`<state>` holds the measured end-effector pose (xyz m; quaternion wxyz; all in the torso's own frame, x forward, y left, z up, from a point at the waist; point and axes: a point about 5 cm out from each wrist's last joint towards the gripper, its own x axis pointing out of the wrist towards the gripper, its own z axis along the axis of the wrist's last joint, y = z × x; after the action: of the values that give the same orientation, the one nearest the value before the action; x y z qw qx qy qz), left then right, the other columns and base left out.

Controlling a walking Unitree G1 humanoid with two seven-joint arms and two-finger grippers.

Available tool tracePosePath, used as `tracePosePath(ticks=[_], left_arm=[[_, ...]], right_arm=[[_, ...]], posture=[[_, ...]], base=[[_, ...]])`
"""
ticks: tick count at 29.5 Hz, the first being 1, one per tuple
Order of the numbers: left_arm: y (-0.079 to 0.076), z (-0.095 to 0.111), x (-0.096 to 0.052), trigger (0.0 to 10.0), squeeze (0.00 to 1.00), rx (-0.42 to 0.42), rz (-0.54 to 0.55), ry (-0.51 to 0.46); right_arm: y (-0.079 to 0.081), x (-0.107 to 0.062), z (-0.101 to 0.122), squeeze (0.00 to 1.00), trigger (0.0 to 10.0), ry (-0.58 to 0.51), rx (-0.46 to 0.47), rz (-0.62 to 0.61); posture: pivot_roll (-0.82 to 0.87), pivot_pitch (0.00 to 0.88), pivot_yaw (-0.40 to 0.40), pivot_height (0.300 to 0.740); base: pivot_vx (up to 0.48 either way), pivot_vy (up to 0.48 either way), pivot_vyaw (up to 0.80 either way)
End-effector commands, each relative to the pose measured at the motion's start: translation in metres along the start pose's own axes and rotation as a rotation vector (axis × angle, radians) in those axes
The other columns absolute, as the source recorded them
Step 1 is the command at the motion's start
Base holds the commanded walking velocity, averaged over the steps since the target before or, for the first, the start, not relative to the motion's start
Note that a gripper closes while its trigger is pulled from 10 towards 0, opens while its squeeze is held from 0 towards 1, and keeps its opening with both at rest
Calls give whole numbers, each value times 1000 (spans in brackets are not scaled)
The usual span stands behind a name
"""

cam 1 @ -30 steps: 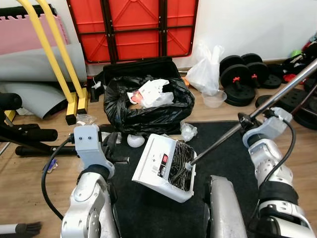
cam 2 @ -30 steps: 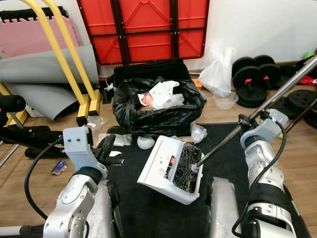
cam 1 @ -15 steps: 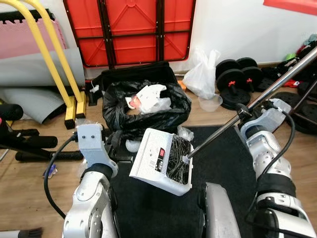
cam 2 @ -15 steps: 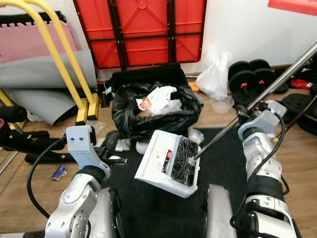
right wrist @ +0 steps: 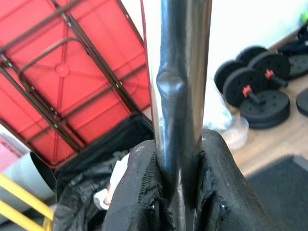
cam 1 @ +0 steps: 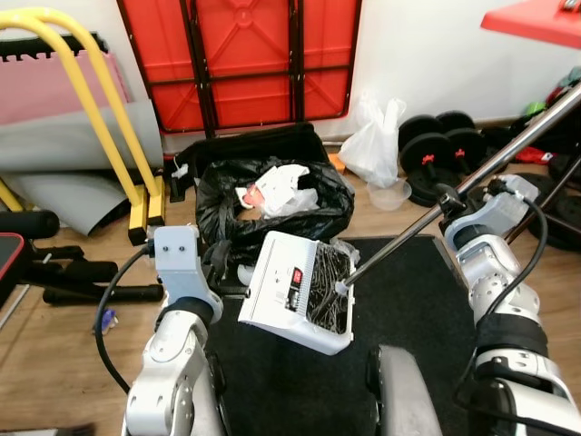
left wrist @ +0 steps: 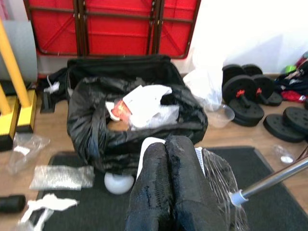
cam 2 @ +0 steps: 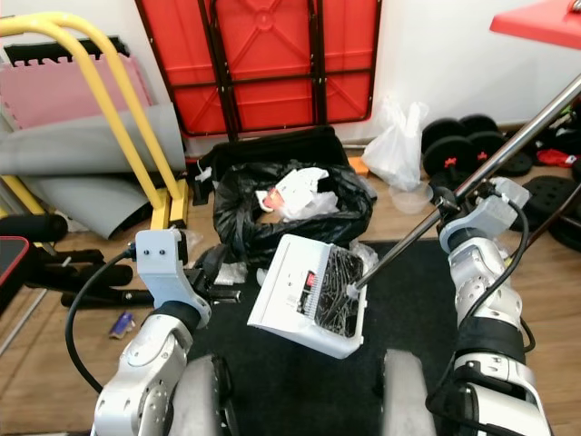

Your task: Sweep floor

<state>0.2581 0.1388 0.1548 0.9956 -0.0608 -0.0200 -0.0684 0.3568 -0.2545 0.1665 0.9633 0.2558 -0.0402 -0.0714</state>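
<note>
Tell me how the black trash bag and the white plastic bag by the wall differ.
The black trash bag gapes open, showing crumpled white waste; the white plastic bag is bunched at its top. The black one is wider and sits by the mat; the white one stands nearer the dumbbells. Both rest on the wooden floor.

Red folded table (cam 1: 238, 54) leans on the wall (dumbbells (cam 1: 436, 154) and white bag (cam 1: 374, 145) beside).

Bright, even indoor light; mostly sharp.
</note>
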Motion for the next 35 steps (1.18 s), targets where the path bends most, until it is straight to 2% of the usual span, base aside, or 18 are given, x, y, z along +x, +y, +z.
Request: tracePosePath(ticks=[1,5,18,22,27,32,35], left_arm=[[1,-2,0,10000,0,11,12,13],[0,-2,0,10000,0,30,-12,0],[1,-4,1,10000,0,22,-11,23],[1,-5,1,10000,0,28,-5,17],[1,-4,1,10000,0,31,-4,14],[2,-5,2,10000,0,40,-10,14],[2,-5,2,10000,0,40,-10,14]], right_arm=[[10,4,12,0,10000,-55,43,50],[13,4,10,0,10000,-52,42,66],[17,3,8,0,10000,-44,35,90],[20,2,6,0,10000,-38,31,107],[20,2,6,0,10000,-37,30,110],[31,-1,-6,0,10000,-4,25,156],[32,-1,-7,0,10000,-1,25,160]], posture=[[-139,0,-21,495],[-136,0,-18,515],[-138,0,-16,535],[-138,0,-16,550],[-139,0,-19,555],[-137,0,-24,585],[-137,0,-24,590]], base=[[0,0,0],[0,0,0],[0,0,0],[-480,0,0],[0,0,0],[0,0,0],[0,0,0]])
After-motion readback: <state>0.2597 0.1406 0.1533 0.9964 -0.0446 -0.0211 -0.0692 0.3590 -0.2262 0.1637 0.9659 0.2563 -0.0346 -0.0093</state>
